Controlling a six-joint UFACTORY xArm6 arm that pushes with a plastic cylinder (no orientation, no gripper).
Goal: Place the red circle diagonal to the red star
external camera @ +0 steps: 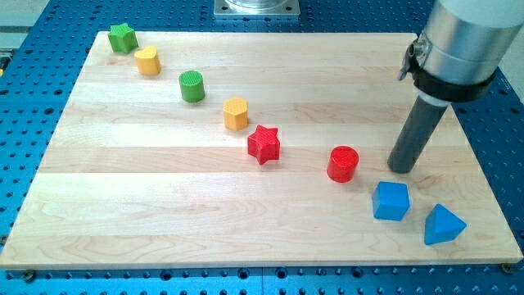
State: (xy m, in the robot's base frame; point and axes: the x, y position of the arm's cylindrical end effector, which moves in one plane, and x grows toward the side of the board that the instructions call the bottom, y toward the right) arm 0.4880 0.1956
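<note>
Red circle [343, 163] just left of my tip [401, 167]

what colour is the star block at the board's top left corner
Green star, clearest in the camera view.

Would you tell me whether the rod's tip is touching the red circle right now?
No, my tip stands apart from the red circle, on its right in the view, with bare board between them.
</note>
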